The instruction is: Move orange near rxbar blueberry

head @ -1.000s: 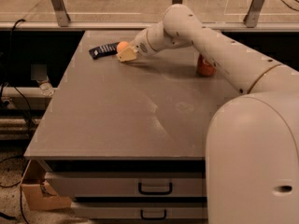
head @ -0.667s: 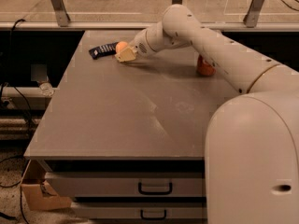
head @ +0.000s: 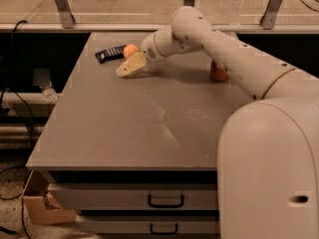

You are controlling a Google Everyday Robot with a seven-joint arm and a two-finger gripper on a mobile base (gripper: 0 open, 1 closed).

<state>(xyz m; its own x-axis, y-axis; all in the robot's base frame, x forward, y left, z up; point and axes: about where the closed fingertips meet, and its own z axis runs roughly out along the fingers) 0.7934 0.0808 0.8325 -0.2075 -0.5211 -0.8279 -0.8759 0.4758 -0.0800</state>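
The orange (head: pixel 130 50) rests on the grey table (head: pixel 124 128) at its far left, right beside the dark rxbar blueberry (head: pixel 110 53), which lies flat to its left. My gripper (head: pixel 128 66) hangs just in front of the orange, its cream fingers (head: pixel 132 64) low over the table and pointing left. The orange shows free behind the near finger and is not clamped. The gripper looks open and holds nothing.
A red can (head: pixel 218 72) stands at the table's far right, partly hidden behind my arm (head: pixel 234 54). Drawers (head: pixel 164 201) sit under the front edge. A glass rail with metal posts (head: pixel 62 6) runs behind the table.
The gripper has opened almost in place, letting go of the orange. The orange, earlier covered by the fingers, now shows on the table beside the bar.
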